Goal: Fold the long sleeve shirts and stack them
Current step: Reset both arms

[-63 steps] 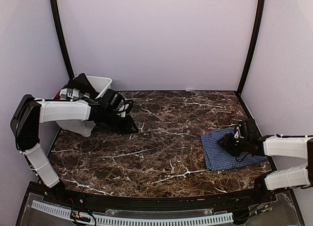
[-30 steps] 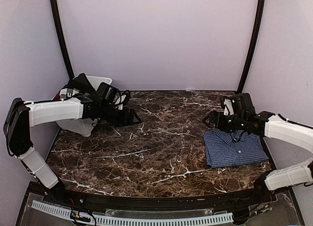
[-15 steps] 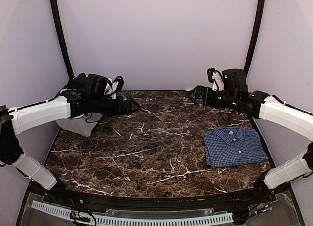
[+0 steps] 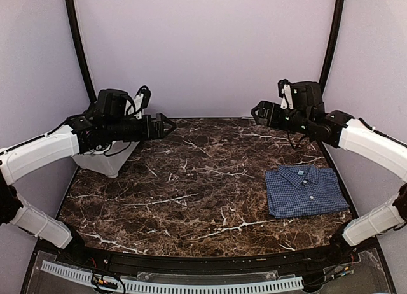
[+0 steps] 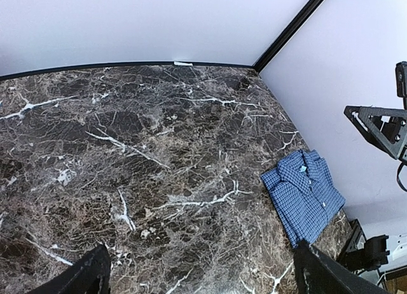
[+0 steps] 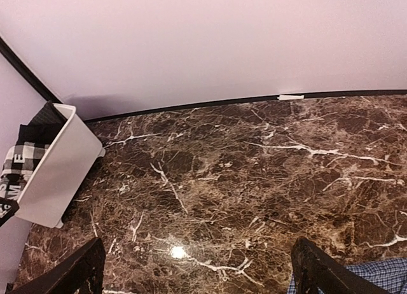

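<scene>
Right tool (image 4: 255,111) gapes — wrist view clips the blue shirt (image 6: 383,272).

I see soft, even, bright light in all three views, with no hard shadows. One small white glare spot (image 6: 178,251) sits on the glossy bench (image 6: 273,173) in my right wrist view. The bin (image 6: 54,173) throws a faint shadow on the wall (image 6: 191,46). The top view bows the corner poles (image 4: 77,49). The shirt (image 4: 305,191) check reads crisp.

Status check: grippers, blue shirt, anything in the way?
Left gripper open, empty, up high. Right gripper open, empty, up high. Blue shirt folded, flat on table, right side. Nothing on it.
</scene>
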Robot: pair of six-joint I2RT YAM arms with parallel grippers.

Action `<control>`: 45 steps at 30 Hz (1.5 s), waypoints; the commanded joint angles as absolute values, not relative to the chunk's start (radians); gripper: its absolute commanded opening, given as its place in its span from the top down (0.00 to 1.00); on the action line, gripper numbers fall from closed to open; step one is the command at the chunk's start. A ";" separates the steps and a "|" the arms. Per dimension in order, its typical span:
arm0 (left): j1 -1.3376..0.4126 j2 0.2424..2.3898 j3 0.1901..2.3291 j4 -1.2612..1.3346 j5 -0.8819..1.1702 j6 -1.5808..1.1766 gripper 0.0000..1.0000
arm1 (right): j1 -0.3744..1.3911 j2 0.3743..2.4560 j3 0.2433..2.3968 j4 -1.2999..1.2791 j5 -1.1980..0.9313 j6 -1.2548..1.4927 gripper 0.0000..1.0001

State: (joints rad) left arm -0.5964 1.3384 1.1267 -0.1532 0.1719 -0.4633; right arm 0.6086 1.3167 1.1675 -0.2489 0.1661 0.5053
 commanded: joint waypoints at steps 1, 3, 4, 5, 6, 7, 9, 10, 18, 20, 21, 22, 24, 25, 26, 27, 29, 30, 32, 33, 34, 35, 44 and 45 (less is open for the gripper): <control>-0.591 1.298 1.143 -0.128 0.136 -0.461 0.01 | 0.614 1.317 1.206 -0.287 0.274 0.512 0.01; -0.591 1.293 1.141 -0.127 0.121 -0.461 0.01 | 0.613 1.304 1.199 -0.285 0.293 0.541 0.01; -0.591 1.291 1.142 -0.131 0.107 -0.456 0.01 | 0.614 1.295 1.191 -0.275 0.294 0.548 0.02; -0.591 1.287 1.143 -0.132 0.097 -0.455 0.01 | 0.613 1.283 1.181 -0.263 0.290 0.553 0.01; -0.591 1.286 1.144 -0.137 0.074 -0.455 0.01 | 0.613 1.268 1.170 -0.250 0.284 0.556 0.01; -0.591 1.286 1.146 -0.142 0.063 -0.460 0.01 | 0.614 1.258 1.165 -0.242 0.274 0.556 0.01; -0.591 1.293 1.158 -0.162 0.035 -0.463 0.01 | 0.613 1.247 1.163 -0.232 0.244 0.546 0.01; -0.591 1.299 1.166 -0.175 0.025 -0.463 0.01 | 0.613 1.244 1.164 -0.233 0.237 0.547 0.01; -0.591 1.315 1.154 -0.171 -0.043 -0.487 0.01 | 0.614 1.196 1.107 -0.163 0.176 0.517 0.01; -0.591 1.296 1.127 -0.148 -0.120 -0.522 0.01 | 0.614 1.186 1.086 -0.145 0.178 0.509 0.01; -0.591 1.289 1.110 -0.140 -0.140 -0.526 0.01 | 0.614 1.181 1.078 -0.139 0.180 0.504 0.01; -0.591 1.279 1.105 -0.122 -0.136 -0.510 0.01 | 0.614 1.177 1.071 -0.134 0.181 0.496 0.01; -0.591 1.277 1.107 -0.125 -0.132 -0.483 0.01 | 0.614 1.174 1.062 -0.129 0.180 0.481 0.01; -0.591 1.277 1.107 -0.127 -0.139 -0.481 0.01 | 0.613 1.175 1.062 -0.131 0.184 0.480 0.01; -0.591 1.276 1.104 -0.126 -0.138 -0.481 0.01 | 0.614 1.177 1.063 -0.133 0.188 0.478 0.01; -0.591 1.276 1.100 -0.123 -0.136 -0.476 0.01 | 0.614 1.179 1.060 -0.132 0.193 0.474 0.01; -0.591 1.280 1.097 -0.127 -0.138 -0.473 0.01 | 0.614 1.184 1.056 -0.129 0.204 0.462 0.01; -0.591 1.284 1.097 -0.129 -0.141 -0.473 0.01 | 0.614 1.190 1.057 -0.132 0.213 0.465 0.02; -0.591 1.291 1.095 -0.136 -0.144 -0.465 0.01 | 0.614 1.202 1.062 -0.140 0.219 0.465 0.02; -0.591 1.293 1.096 -0.139 -0.144 -0.460 0.01 | 0.614 1.209 1.065 -0.147 0.221 0.466 0.01; -0.591 1.295 1.098 -0.141 -0.145 -0.456 0.01 | 0.614 1.212 1.066 -0.150 0.223 0.466 0.01; -0.591 1.297 1.100 -0.147 -0.151 -0.455 0.01 | 0.614 1.213 1.066 -0.149 0.222 0.462 0.01; -0.591 1.306 1.116 -0.162 -0.138 -0.431 0.01 | 0.613 1.210 1.052 -0.133 0.204 0.442 0.01; -0.591 1.307 1.116 -0.161 -0.134 -0.428 0.01 | 0.614 1.209 1.051 -0.135 0.202 0.440 0.01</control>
State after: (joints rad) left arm -0.5964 1.3125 1.1110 -0.1516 -0.1459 -0.4580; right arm 0.6086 1.2083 1.0580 -0.1783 0.2047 0.4591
